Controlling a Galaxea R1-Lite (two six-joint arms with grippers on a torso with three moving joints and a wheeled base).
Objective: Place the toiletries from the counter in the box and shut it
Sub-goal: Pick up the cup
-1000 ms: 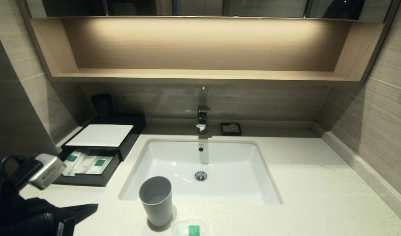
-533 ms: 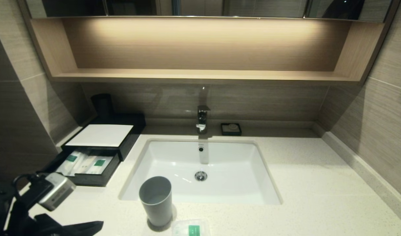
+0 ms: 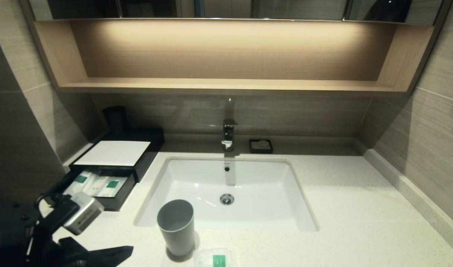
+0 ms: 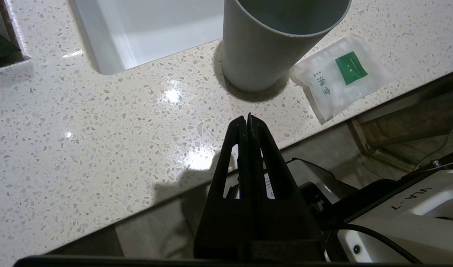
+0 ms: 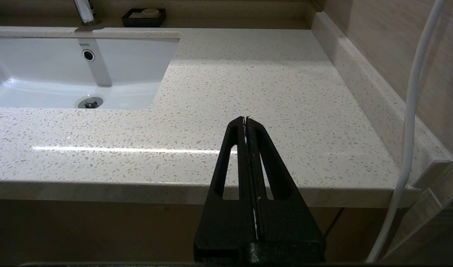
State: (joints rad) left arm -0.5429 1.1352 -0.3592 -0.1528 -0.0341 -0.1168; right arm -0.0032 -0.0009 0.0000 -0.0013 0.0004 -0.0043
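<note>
While your left hand (image 4: pixel 248 120) is hanging over the front edge of the worktop (image 4: pixel 82 148) with its two black fingers pressed together and nothing between them, you are looking at the last packet still waiting outside the box. That small squarish packet (image 4: pixel 339 76) with the green label is lying flat near the worktop's front edge, just beside the grey cup (image 4: pixel 271 40) and on the far side of it from the hand, so the cup is standing almost in the line of approach. I would judge the step in hand to be the reach for this packet, and doing it well is going to mean spreading the fingers before coming down, passing along the front of the cup rather than brushing it, and pinching the thin wrapper at an edge or corner, since it is lying flush on the stone and offering little to grip. Further out, at the left rear of the worktop, the box (image 3: pixel 113 152) is sitting with its drawer (image 3: pixel 96 202) pulled out, and the two long packets (image 3: pixel 96 184) are already lying inside it, side by side; the drawer is not yet pushed in. The white sink (image 3: pixel 226 193) is lying between cup and tap. Your right hand (image 5: pixel 245 122) is resting parked low before the worktop's right front edge, fingers together and empty.
</note>
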